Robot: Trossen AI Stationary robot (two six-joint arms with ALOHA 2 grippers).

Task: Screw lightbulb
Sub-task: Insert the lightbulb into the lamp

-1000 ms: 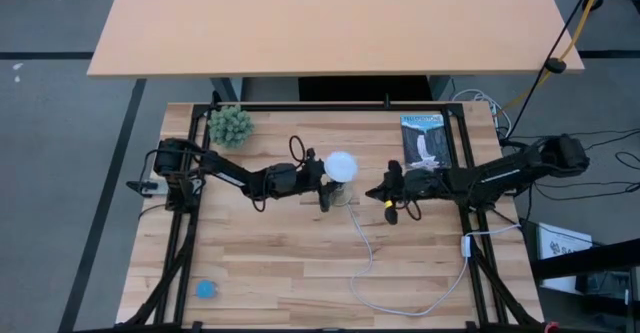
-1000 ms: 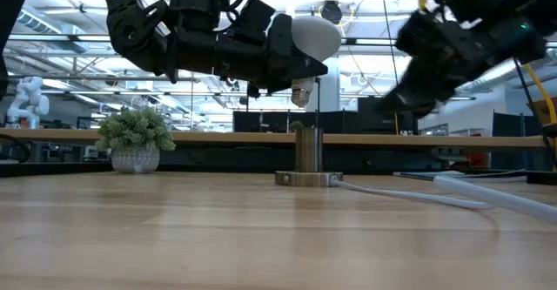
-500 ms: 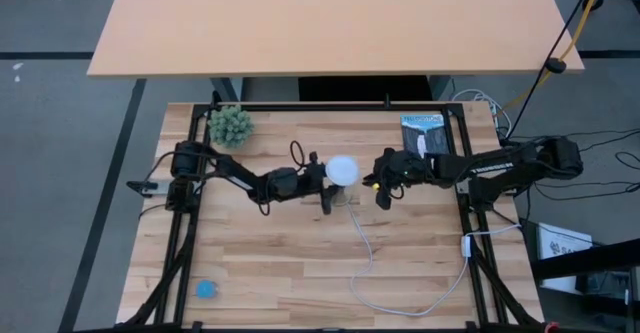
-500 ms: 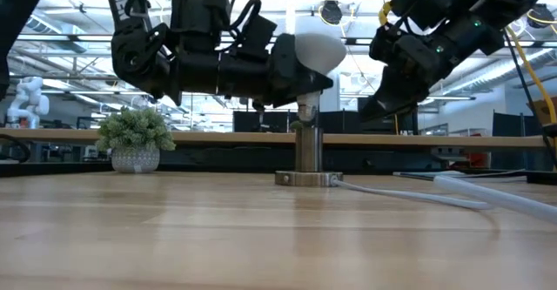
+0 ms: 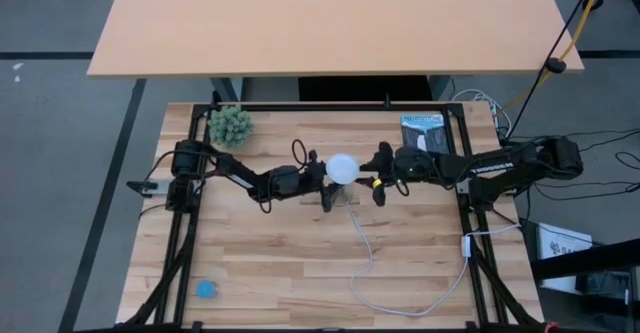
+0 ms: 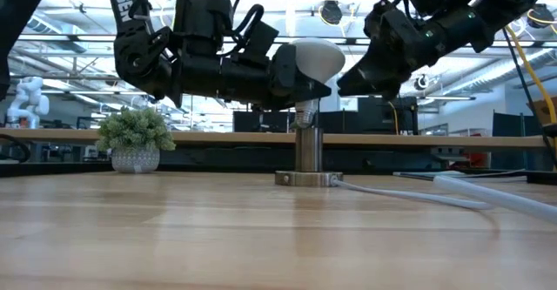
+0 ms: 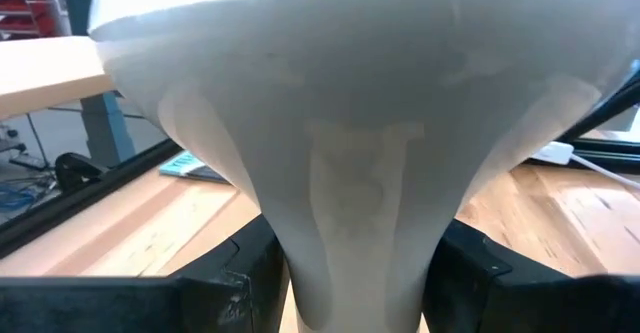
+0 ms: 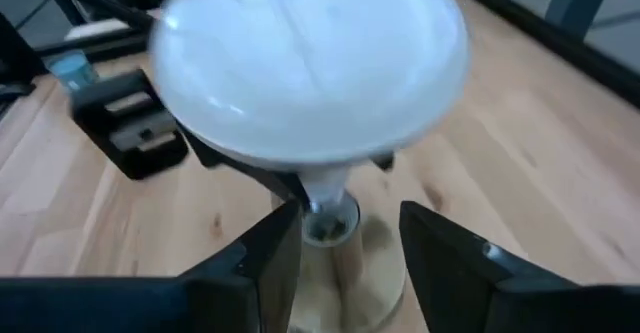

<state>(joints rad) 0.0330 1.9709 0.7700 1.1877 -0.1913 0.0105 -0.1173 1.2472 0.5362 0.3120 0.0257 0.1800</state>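
The lightbulb [image 5: 342,167] is seen from above only as a white dome near the middle of the desk [image 5: 300,263], so its height cannot be judged there; in the low view the lightbulb [image 6: 315,60] is shown upright, dome up, with its silver screw base meeting the top of the round metal socket [image 6: 306,155], which stands on a flat foot with a white cord [image 6: 409,194] trailing off across the boards. How far the base is seated in the socket cannot be told. In the left wrist view the pale neck [image 7: 365,213] fills the frame and is clamped between two dark fingers [image 7: 240,273], a detail hidden in the overhead picture. The left pincer [image 5: 325,176] is thus closed on the bulb's neck, its arm stretched low and nearly level from the desk's left side. The right pincer [image 5: 377,178] is held just beside the dome, not touching it, with its fingers [image 8: 255,263] spread apart on either side of the socket as seen from the right wrist; its arm reaches in from the right edge, angled downward in the low view. A small potted plant [image 5: 230,125] and a booklet [image 5: 425,139] are seen at the desk's far side, and a small blue object [image 5: 205,289] lies near the front left corner
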